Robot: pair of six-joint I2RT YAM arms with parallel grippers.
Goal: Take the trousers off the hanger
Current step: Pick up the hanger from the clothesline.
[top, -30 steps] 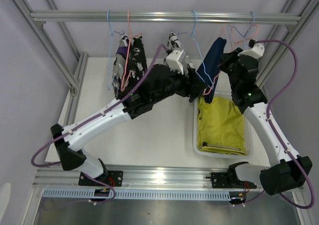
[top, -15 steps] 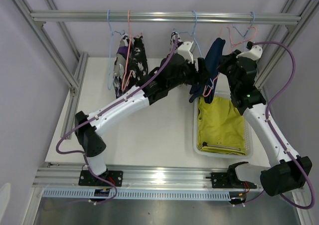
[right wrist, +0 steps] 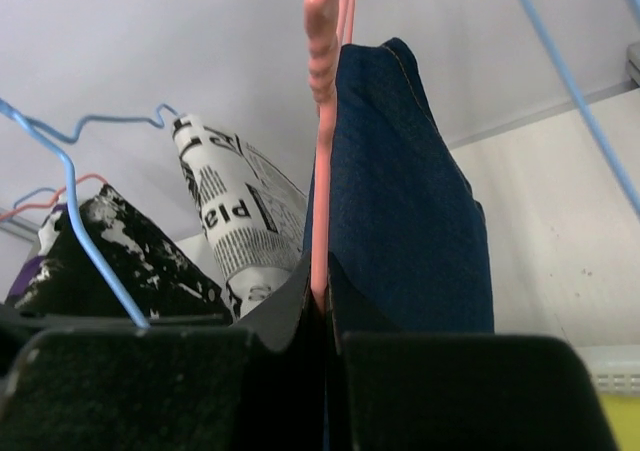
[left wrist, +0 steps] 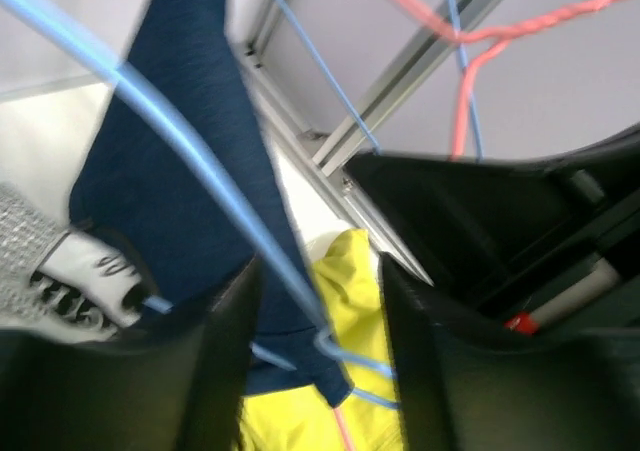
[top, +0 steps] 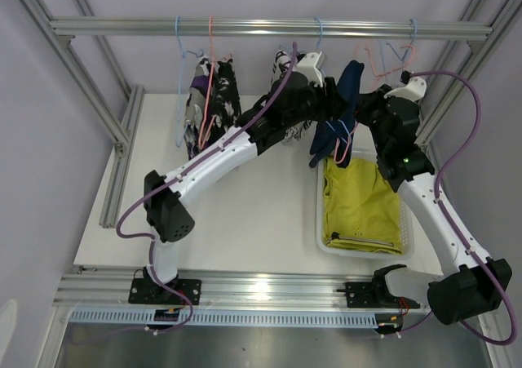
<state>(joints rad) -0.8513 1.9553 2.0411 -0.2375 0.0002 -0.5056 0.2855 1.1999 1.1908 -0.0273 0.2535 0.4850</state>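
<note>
Navy trousers (top: 344,107) hang from a pink hanger (right wrist: 322,121) under the rail. My right gripper (top: 371,107) is shut on that hanger's wire; in the right wrist view the gripper (right wrist: 325,321) pinches the wire just left of the navy trousers (right wrist: 410,201). My left gripper (top: 332,111) is at the trousers' left side. In the left wrist view it (left wrist: 320,351) is open, its fingers (left wrist: 225,371) straddling the navy trousers' (left wrist: 170,171) lower edge and a blue hanger wire (left wrist: 200,161). Yellow-green trousers (top: 363,201) lie in the basket. Patterned trousers (top: 208,107) hang at the left.
The white basket (top: 320,213) sits on the table at right, under the navy trousers. The metal rail (top: 269,29) carries several blue and pink hangers. Another patterned pair (right wrist: 225,221) hangs behind my left arm. Frame posts stand at both sides.
My left arm has stretched up and to the right to the navy trousers, and its jaws have narrowed. The right gripper has kept its hold on the pink hanger.
</note>
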